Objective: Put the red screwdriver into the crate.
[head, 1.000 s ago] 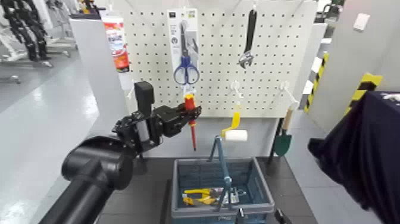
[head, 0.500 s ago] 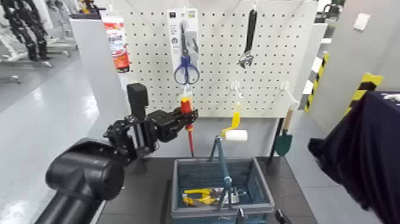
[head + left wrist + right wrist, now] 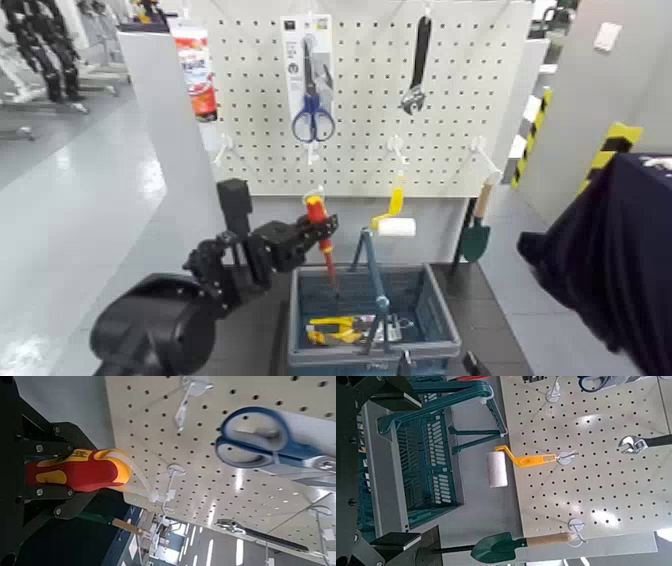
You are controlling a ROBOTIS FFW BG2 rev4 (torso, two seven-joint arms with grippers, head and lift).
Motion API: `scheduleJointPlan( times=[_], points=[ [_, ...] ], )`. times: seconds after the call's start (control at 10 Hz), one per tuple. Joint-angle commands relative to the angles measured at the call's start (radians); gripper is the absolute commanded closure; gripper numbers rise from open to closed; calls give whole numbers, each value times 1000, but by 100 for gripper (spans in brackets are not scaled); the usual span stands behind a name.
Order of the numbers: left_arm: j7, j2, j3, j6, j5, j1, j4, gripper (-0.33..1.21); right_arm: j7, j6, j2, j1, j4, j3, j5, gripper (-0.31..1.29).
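The left gripper point(image 3: 322, 229) has the red screwdriver point(image 3: 318, 212) clamped, off its hook; lowering into the crate point(image 3: 448, 311) remains. The right gripper point(image 3: 437, 362) waits by the crate, its 2 jaws apart.

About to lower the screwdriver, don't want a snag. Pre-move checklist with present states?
1. Left pincer shut on screwdriver: ok.
2. Shaft pointing down: ok, slightly tilted.
3. Shaft tip within crate opening: cannot tell; it overlaps the far side in the head view, depth unclear.
4. Handle out of the way: not ok; it stands upright over the crate, just to the right of the screwdriver.
5. Crate floor bare for the drop: not ok; yellow-handled pliers lie in it.
6. Right pincer away from the screwdriver: ok, at the crate's near side.
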Motion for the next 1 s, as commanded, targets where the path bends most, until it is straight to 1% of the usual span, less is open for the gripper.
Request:
scheduleJointPlan(
  times=[0.1,0.4,0.7,0.9,1.0],
  points=[
    [9,-3,-73,-18,74,-5,92,119,0,-6,0,-2,2,0,-2,14],
    [27,-8,-119,-39,126,-15,185,119,2,-9,0,-2,4,0,-5,14],
    [43,-21,-142,-45,168,-35,270,118,3,-9,0,-3,7,2,-6,14],
    [55,-27,-148,-39,188,-45,296,99,3,-11,0,-3,7,3,-9,14],
    [55,-27,-146,-39,200,-45,297,73,3,-11,0,-3,7,2,-11,14]
  ],
)
